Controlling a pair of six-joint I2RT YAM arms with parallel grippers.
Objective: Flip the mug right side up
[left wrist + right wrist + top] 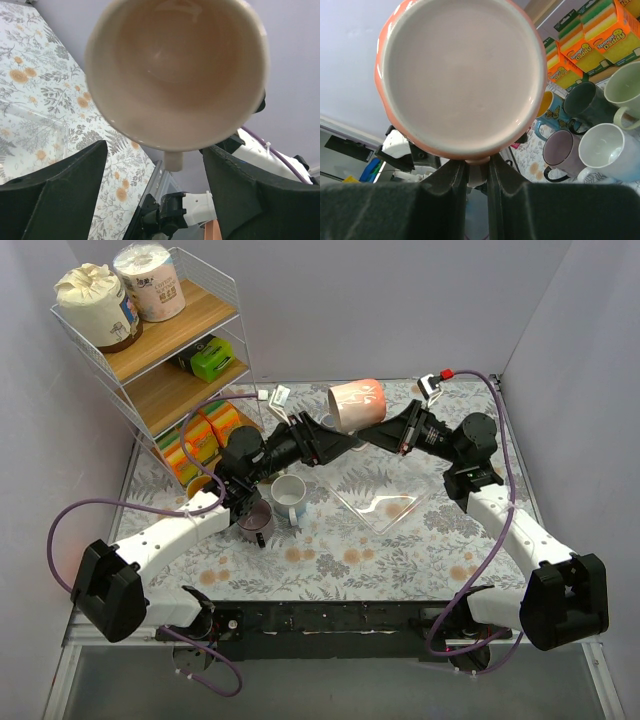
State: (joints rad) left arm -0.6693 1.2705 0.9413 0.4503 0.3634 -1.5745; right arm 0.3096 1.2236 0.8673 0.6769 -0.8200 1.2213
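The right gripper (477, 164) is pinched tight on the little handle (477, 177) of the mug (462, 75) and holds it up in the air. The mug is round, smooth and shiny, orange-pink outside and creamy inside. It lies on its side. Its flat bottom faces the right gripper and its open mouth faces the left gripper (154, 150). The left gripper's two black fingers (60, 190) stand wide apart, one on each side of the mug's handle. Both arms reach up and lean in, meeting over the flowery table (400, 550). Below the left gripper sit a white cup (289, 495) and a purple cup (254, 520).
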